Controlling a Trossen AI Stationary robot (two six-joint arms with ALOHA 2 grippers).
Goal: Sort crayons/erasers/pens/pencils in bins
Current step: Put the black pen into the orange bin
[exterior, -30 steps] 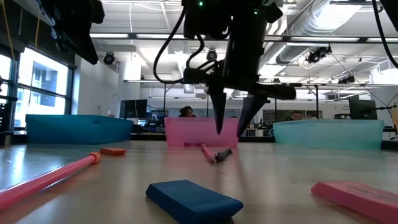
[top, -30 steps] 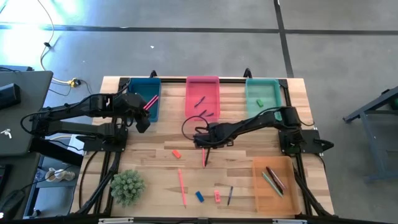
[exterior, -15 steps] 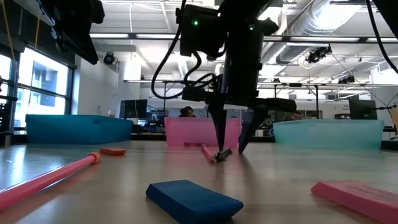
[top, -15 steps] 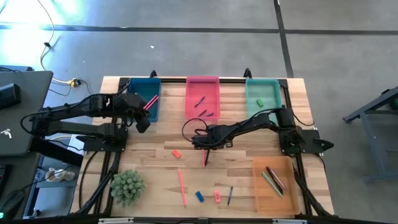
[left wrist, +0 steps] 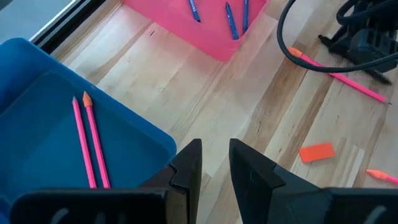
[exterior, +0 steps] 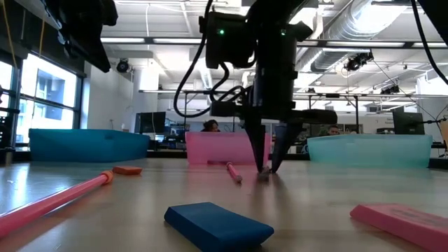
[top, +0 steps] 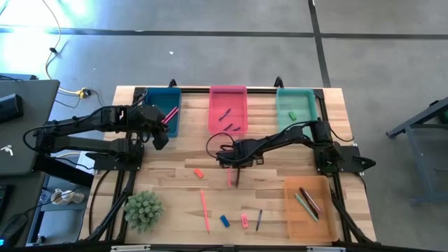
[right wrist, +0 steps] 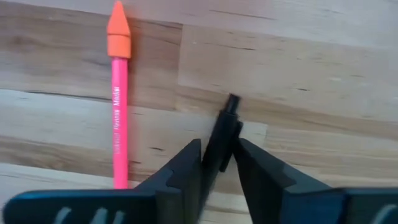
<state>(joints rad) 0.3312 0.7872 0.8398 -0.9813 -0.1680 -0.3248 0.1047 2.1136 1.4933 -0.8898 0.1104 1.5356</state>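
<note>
Near to far, low view: blue eraser (exterior: 218, 225) at lower centre; right gripper (exterior: 267, 168) at mid-frame, pinching a dark pen (right wrist: 221, 134) on the table (top: 175, 175); left gripper (left wrist: 214, 163) upper left, narrowly parted, beside the dark blue bin (top: 162, 110)

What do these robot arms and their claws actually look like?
Both arms are black, built of slim jointed segments on chunky bases. The left claw and the right claw each end in two dark, wedge-shaped fingers tapering to narrow tips. A black cable loops beside the right arm's wrist, and a small green light glows on its housing.
</note>
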